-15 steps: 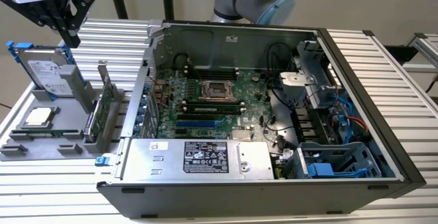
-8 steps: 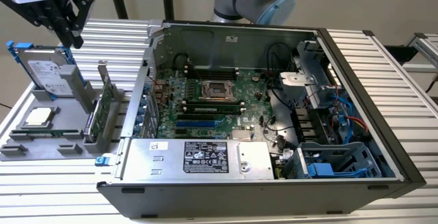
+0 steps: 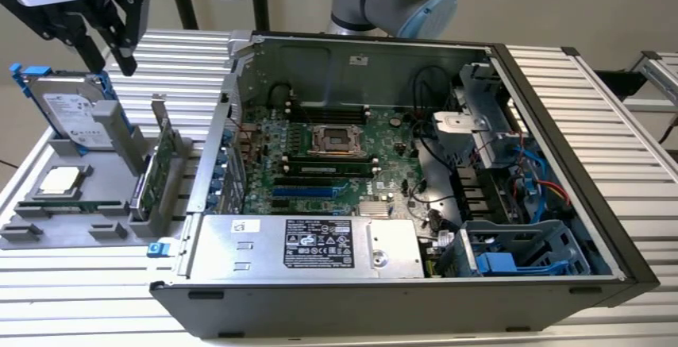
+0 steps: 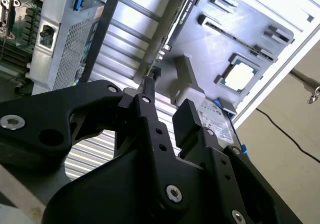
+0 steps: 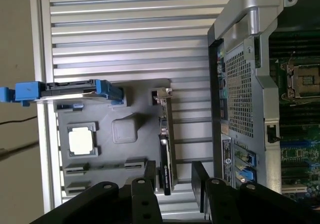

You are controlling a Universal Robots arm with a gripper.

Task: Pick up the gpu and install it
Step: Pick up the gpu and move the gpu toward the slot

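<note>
Our gripper [image 3: 108, 57] hangs above the grey holder [image 3: 63, 232] at the exterior view's left. Its fingers [image 4: 190, 119] are spread with nothing between them, as we see in both wrist views. The gpu [image 3: 155, 168] stands on edge in a holder slot, well apart from the gripper and just beside the open case [image 3: 424, 287]. A drive [image 3: 75, 117] with blue clips leans at the holder's far end, and a processor [image 3: 59, 180] lies flat near it. Inside the case we see the motherboard [image 3: 317, 168].
</note>
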